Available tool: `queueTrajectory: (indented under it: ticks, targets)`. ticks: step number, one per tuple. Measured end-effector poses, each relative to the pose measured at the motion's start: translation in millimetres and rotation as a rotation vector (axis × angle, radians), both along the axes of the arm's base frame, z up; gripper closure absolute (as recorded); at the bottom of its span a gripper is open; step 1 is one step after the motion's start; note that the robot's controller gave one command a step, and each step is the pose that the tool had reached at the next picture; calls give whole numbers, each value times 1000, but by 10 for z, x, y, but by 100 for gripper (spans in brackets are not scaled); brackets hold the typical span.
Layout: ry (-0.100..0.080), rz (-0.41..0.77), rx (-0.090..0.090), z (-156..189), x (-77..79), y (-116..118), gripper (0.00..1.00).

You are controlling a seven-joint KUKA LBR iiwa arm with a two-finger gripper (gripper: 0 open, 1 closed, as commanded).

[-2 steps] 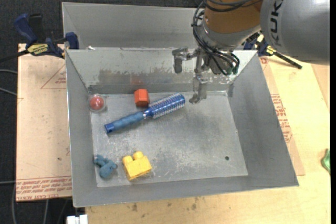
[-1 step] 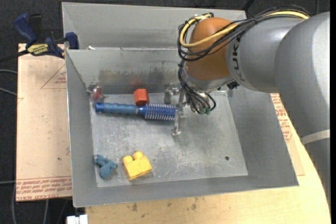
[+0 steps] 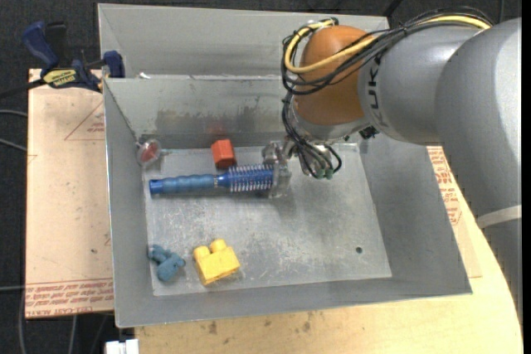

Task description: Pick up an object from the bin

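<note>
A blue plastic hairbrush lies across the middle of the grey metal bin, bristled head to the right. The robot's tool is down at that head; whether it is clenched or released cannot be told. A small orange block lies just beyond the brush.

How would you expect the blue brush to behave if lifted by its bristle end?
The brush looks rigid, so it should not flop. Its long handle reaches left, so it would probably tilt handle-down. The bristles may give and slip.
</note>
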State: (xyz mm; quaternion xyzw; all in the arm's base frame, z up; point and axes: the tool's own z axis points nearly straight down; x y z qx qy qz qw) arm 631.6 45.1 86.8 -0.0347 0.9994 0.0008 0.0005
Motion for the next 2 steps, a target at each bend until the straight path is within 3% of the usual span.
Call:
queueTrajectory:
  ticks: [1,2]
  targets:
    - [-9,-3,0,1098,-6,36,100]
    - [-10,-15,-1,1988,59,-94,100]
